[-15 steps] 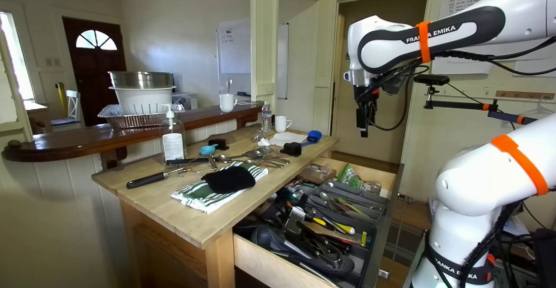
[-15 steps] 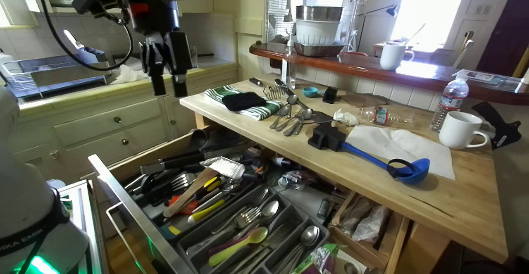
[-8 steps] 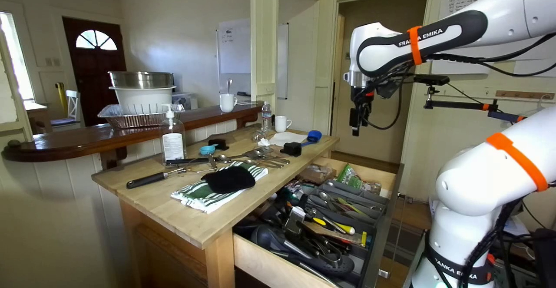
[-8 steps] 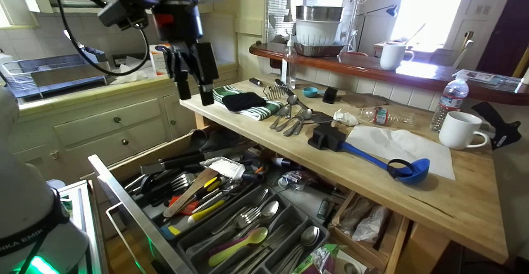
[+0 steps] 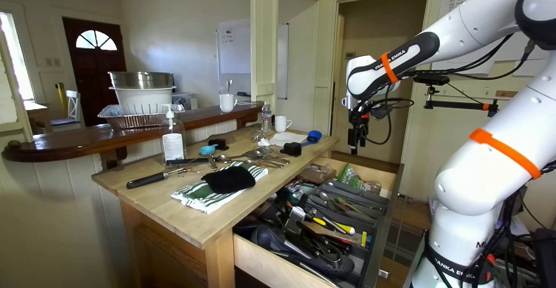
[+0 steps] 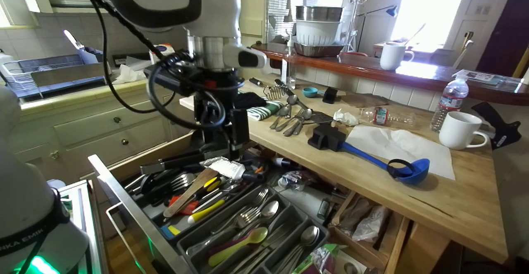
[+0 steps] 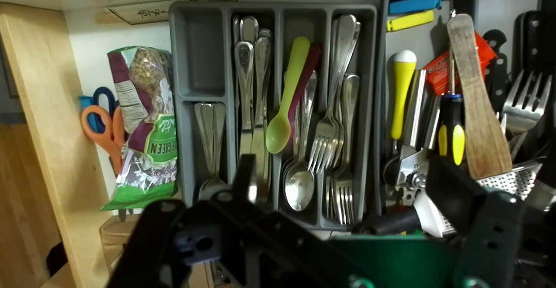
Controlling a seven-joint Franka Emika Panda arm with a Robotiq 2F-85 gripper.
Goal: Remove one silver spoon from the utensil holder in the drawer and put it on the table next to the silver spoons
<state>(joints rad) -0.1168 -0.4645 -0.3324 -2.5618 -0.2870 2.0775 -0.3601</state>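
The drawer is pulled out and holds the grey utensil holder, split into compartments. In the wrist view, silver spoons lie stacked in a middle compartment, partly under a green spoon. Smaller silver spoons sit in a left compartment. My gripper is open and empty above the drawer, its fingers apart over the knives and the can opener. It also hangs above the drawer in both exterior views. Several silver spoons lie on the table.
A green-striped towel with a black cloth, a blue ladle, a black block, a white mug and a sanitizer bottle stand on the table. A snack bag and scissors lie in the drawer.
The arm has swung and lowered: in an exterior view the gripper moved right and down over the drawer, and its wrist turned. The drawer contents and table items have not moved.
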